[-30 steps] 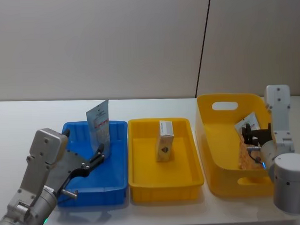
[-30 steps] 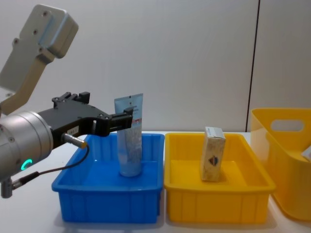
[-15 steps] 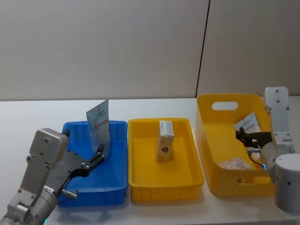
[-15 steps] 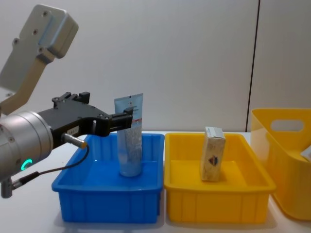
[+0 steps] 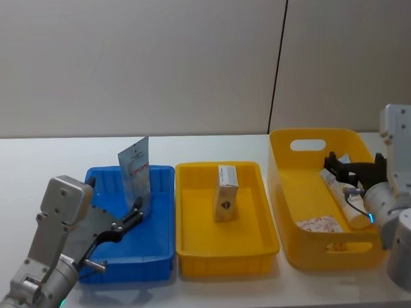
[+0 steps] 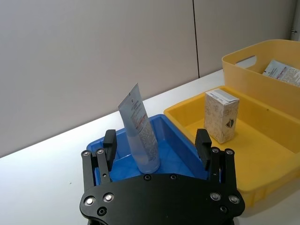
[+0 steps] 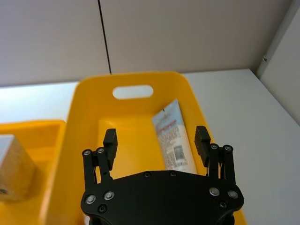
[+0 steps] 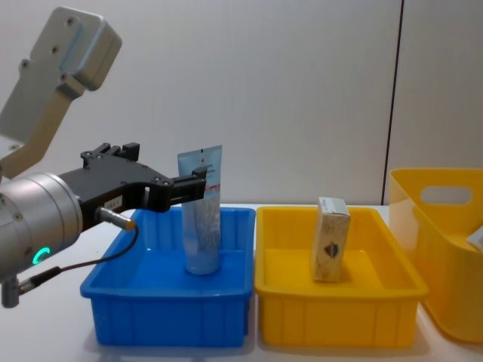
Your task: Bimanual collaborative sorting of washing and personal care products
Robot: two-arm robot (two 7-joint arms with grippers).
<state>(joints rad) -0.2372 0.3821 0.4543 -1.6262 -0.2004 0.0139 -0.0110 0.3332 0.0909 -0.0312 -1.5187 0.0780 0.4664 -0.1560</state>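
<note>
A pale blue tube stands upright in the blue tray. My left gripper is open just in front of the tube, one finger to each side, not gripping it. A cream carton stands in the middle yellow tray. In the yellow basket a white tube and a flat printed carton lie on the floor. My right gripper hangs open above that tube.
The blue tray, yellow tray and handled basket stand side by side on the white table, near its front edge. A grey wall closes the back. Bare table lies to the left of the blue tray and behind the containers.
My right gripper has lifted a little. The printed carton that stood on edge beside it now lies flat on the basket floor. The left arm has not moved.
</note>
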